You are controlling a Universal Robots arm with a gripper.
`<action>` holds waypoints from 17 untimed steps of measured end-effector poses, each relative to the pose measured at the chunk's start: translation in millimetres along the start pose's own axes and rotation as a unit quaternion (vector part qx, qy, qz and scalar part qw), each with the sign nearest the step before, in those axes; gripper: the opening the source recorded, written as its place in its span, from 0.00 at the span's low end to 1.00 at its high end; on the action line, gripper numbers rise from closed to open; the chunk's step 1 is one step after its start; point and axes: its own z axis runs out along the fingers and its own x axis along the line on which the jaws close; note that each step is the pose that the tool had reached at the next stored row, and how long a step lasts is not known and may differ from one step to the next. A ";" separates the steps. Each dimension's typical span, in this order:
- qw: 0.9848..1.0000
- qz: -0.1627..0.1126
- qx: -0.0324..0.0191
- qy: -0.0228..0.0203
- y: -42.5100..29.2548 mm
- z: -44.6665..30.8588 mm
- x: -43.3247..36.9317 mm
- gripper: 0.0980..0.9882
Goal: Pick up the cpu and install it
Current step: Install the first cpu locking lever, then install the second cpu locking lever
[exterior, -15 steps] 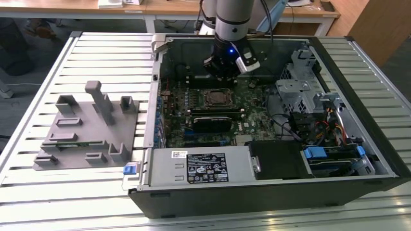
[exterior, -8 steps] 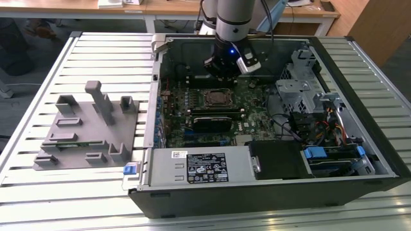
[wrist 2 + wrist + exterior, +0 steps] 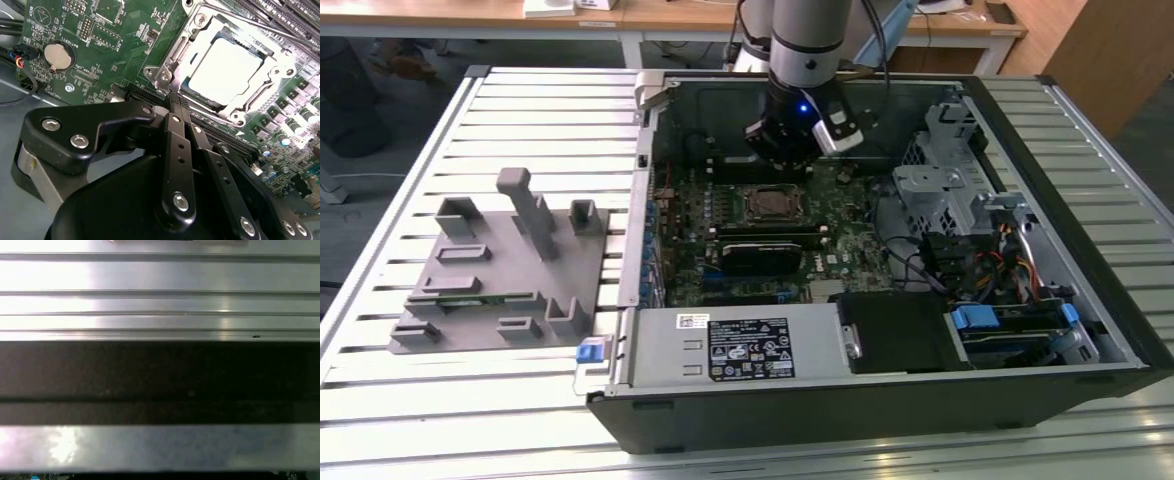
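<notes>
The gripper linkage hides the socket's near corner; jaws are shut.

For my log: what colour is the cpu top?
Silvery-white cpu, best in the second wrist view.

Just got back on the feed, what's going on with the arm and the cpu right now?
The gripper hangs inside the open computer case, above the motherboard just behind the socket. In the second wrist view the cpu lies flat inside the socket's metal frame, silvery top up. The gripper is apart from the chip, not touching it. The grey holder sits on the table at the exterior view's left.
</notes>
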 end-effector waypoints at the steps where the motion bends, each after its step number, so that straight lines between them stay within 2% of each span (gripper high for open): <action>1: 1.000 0.000 0.000 0.000 -0.1 0.0 -0.1 0.01; 8: 1.000 0.000 0.000 0.000 -2.1 -0.2 -0.7 0.01; 17: 1.000 0.000 0.000 0.000 -9.7 -0.6 -2.2 0.01</action>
